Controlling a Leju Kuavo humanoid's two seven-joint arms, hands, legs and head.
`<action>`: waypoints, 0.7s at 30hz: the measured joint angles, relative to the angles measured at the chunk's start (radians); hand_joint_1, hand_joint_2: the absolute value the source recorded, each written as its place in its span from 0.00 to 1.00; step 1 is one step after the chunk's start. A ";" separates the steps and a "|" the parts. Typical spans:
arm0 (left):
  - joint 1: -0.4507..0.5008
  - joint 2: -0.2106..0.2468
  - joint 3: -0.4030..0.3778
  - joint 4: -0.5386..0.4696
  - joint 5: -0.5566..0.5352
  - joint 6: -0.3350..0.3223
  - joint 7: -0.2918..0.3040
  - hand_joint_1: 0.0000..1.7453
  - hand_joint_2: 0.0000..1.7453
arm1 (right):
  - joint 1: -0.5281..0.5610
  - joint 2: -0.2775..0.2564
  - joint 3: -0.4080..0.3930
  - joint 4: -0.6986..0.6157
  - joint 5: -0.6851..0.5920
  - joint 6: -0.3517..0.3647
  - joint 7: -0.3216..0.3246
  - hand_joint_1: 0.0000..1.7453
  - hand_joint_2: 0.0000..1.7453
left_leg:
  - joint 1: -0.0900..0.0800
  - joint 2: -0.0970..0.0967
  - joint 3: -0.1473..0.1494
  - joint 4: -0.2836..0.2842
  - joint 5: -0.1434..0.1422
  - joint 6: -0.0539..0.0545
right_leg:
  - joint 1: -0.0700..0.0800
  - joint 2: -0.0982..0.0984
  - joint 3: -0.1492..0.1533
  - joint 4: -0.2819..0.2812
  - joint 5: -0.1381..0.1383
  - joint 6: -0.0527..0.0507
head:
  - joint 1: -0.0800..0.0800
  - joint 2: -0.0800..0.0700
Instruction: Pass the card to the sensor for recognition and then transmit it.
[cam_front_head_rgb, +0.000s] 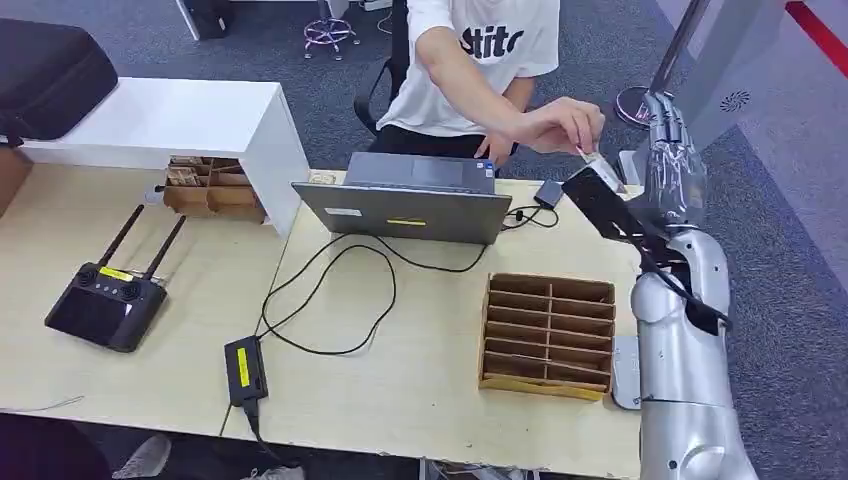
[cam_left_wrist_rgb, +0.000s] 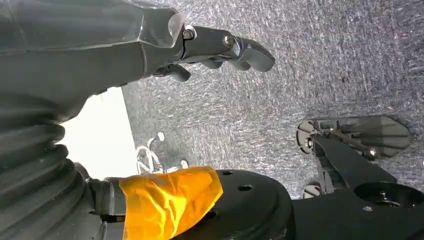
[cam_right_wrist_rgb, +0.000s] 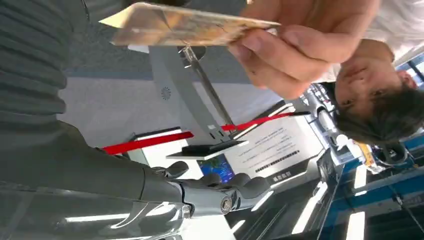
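Head view: my right robot hand (cam_front_head_rgb: 672, 160) raised beyond the laptop (cam_front_head_rgb: 405, 205), fingers apart, empty. Card (cam_front_head_rgb: 600, 165) pinched by person's hand (cam_front_head_rgb: 560, 125) just beside it. Left robot hand (cam_left_wrist_rgb: 220, 47) open, holding nothing.

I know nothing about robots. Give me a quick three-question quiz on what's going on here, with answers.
1. True or false: the card is pinched in a person's hand.
2. What does the robot's right hand hold? A) the card B) a cable C) nothing
3. What sits on the table behind the compartmented cardboard tray?

Key: 1 true. 2 C, its fingers are apart with nothing in them. 3 an open laptop.
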 joint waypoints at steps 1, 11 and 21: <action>0.000 0.000 0.000 0.000 0.000 0.000 0.000 0.00 1.00 | -0.004 0.010 0.000 0.001 0.000 0.000 -0.001 0.00 1.00 | 0.000 0.000 0.000 0.000 0.000 0.000 | 0.000 0.000 0.000 0.000 0.000 0.000 | 0.000 0.000; -0.001 0.000 0.000 0.000 0.005 0.000 0.000 0.00 1.00 | -0.008 0.068 0.048 -0.016 -0.004 0.018 -0.019 0.82 1.00 | 0.000 0.000 0.000 0.000 0.000 0.000 | 0.000 0.000 0.000 0.000 0.000 0.000 | 0.000 0.000; -0.001 0.000 0.000 0.000 0.006 0.000 0.006 0.00 1.00 | -0.002 0.070 0.057 -0.014 -0.013 0.021 -0.015 0.99 1.00 | 0.000 0.000 0.000 0.000 0.000 0.000 | 0.000 0.000 0.000 0.000 0.000 0.000 | 0.000 0.000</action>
